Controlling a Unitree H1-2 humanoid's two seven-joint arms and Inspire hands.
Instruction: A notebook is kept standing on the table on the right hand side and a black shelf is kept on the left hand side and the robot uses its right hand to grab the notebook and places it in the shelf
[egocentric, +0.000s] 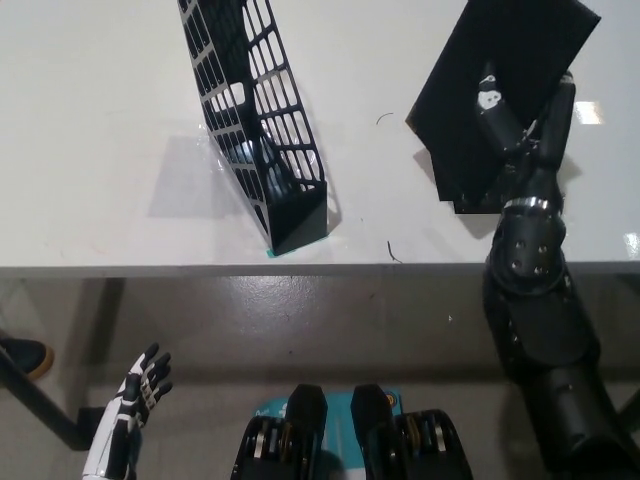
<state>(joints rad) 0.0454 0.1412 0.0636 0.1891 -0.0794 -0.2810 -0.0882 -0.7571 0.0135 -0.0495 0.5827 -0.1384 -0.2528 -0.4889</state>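
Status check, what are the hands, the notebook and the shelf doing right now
Right hand shut on notebook, tilted over table. Left hand open, low, idle. Shelf upright, apart from notebook, path between unobstructed.

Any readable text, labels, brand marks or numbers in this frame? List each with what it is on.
None can be read.
Notebook: plain black cover, no lettering visible.
Black shelf: bare lattice, no label.
Right hand, shut on the notebook: a small white mark, too small to read.
Table: no print.
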